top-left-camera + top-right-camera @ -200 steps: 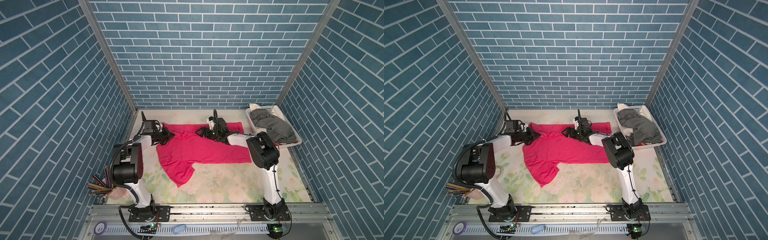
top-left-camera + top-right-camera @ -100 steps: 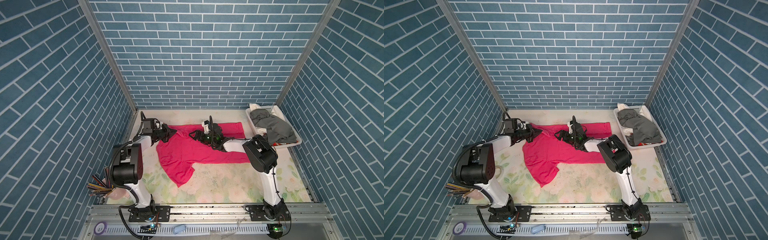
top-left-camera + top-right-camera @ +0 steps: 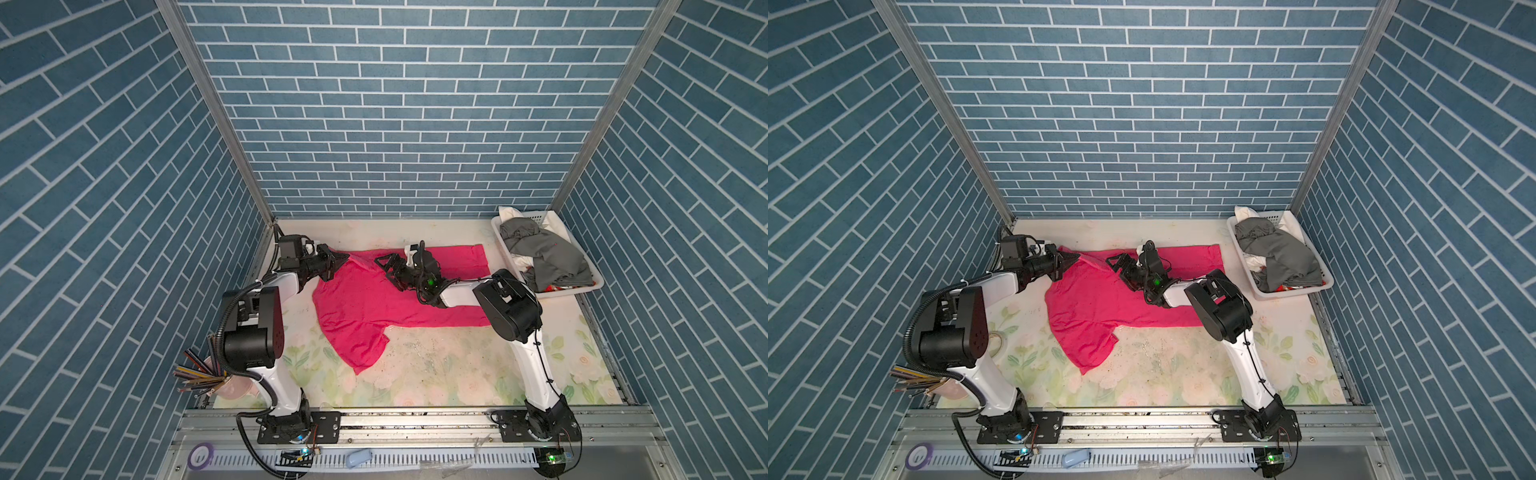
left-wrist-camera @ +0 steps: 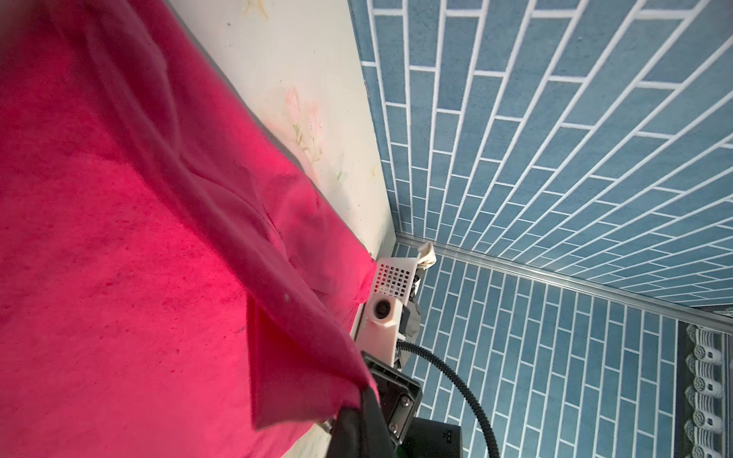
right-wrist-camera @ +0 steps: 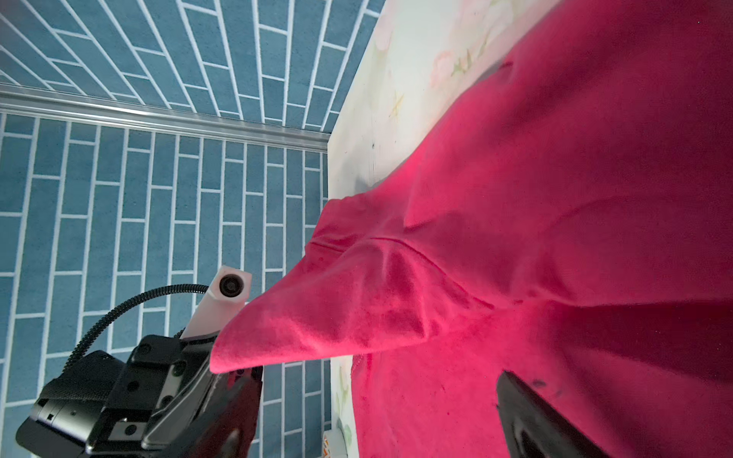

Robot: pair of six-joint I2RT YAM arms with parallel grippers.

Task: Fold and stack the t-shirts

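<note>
A bright pink t-shirt (image 3: 365,299) (image 3: 1096,299) lies spread over the far half of the table, one sleeve hanging toward the front. My left gripper (image 3: 343,259) (image 3: 1073,258) is shut on its far-left corner and holds that corner a little above the table; in the left wrist view the cloth (image 4: 119,238) runs into the shut jaws of my left gripper (image 4: 363,396). My right gripper (image 3: 384,266) (image 3: 1115,266) hovers open over the shirt's far edge, just right of the left one. In the right wrist view the pink t-shirt (image 5: 555,198) fills the frame between the spread fingers of my right gripper (image 5: 377,416).
A white basket (image 3: 582,291) (image 3: 1291,296) stands at the far right, holding a dark grey t-shirt (image 3: 540,253) (image 3: 1279,253) over white and red cloth. A cup of pencils (image 3: 199,374) sits at the front left corner. Blue brick walls close in three sides.
My right gripper has moved left along the shirt's far edge, closer to the left gripper, its jaws a little wider. The left gripper kept its hold and lifted the corner a little.
</note>
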